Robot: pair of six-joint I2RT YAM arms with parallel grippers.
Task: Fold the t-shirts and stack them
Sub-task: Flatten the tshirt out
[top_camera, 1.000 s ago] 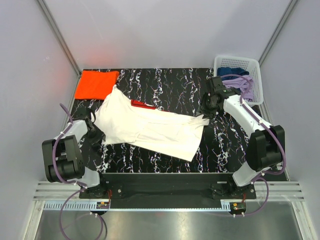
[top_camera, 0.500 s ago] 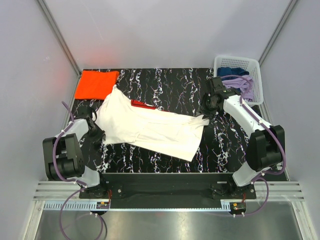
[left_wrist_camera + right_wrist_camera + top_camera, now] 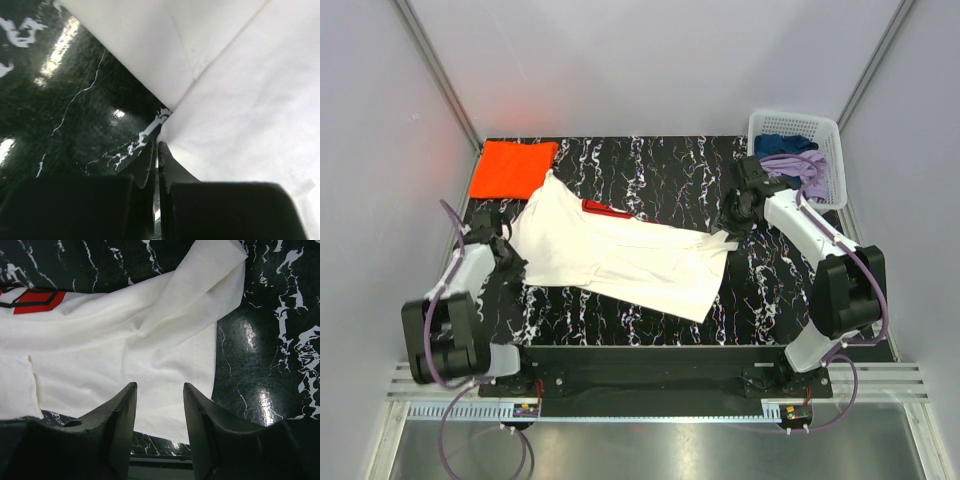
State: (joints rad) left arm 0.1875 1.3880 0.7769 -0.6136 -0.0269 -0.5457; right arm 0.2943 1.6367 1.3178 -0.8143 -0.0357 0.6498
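Sprawled unfolded over marbled table (image 3: 660, 160): white t-shirt (image 3: 620, 255). Already folded just beyond its far-left corner: orange t-shirt (image 3: 512, 168). At its left edge, left gripper (image 3: 157, 145) pressed together, cloth catch unclear; at its right end, right gripper (image 3: 159, 390) spread, empty. Left, seemingly: folding, stacking.

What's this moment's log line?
left gripper shut at white t-shirt edge, grip unclear | right gripper open over it | orange t-shirt folded far-left

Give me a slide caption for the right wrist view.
Open right fingers poised over a rumpled white cloth t-shirt on a black marbled table.
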